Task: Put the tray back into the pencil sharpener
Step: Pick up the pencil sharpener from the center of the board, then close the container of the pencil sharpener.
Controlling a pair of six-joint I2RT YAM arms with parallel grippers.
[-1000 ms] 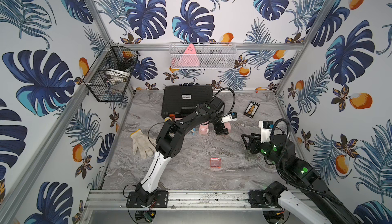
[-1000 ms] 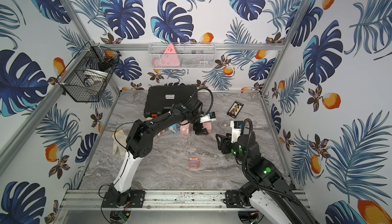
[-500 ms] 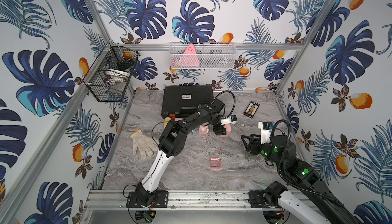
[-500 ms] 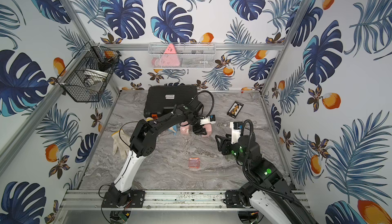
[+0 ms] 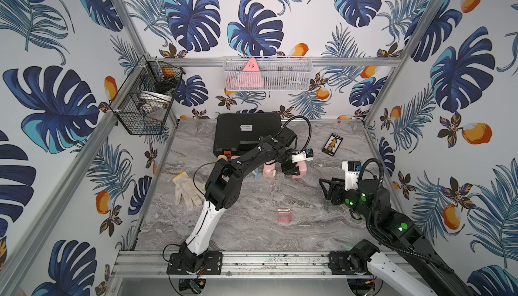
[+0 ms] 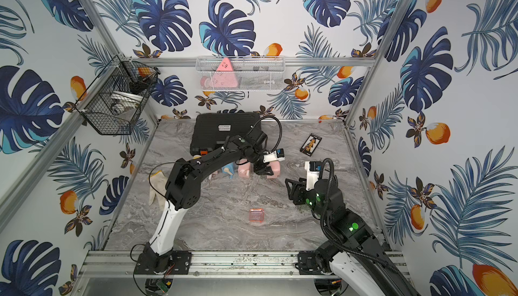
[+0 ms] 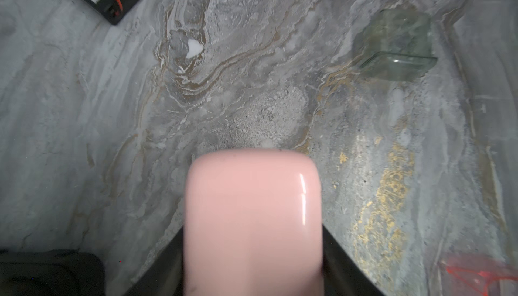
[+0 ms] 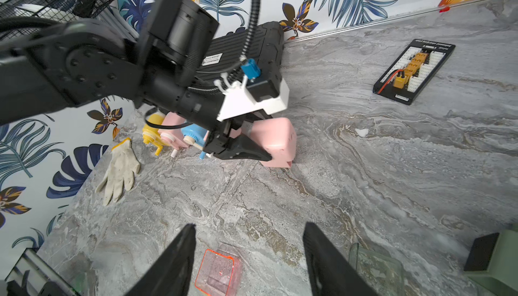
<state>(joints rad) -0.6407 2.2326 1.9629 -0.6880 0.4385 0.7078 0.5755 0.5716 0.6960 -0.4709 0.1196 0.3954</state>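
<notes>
- The left pincer (image 5: 295, 170) clamped the pink sharpener (image 7: 252, 210) at the far middle of the table (image 5: 246, 235).
- The right pincer (image 8: 249, 227) hung open and empty above the table.
- The clear red tray (image 5: 284, 215) lay on the table near the front, well apart from the sharpener.

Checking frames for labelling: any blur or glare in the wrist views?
Left wrist view: pink sharpener close and soft, glare streak down its side, red tray smeared at the frame edge. Right wrist view: left arm slightly blurred, red tray crisp.
</notes>
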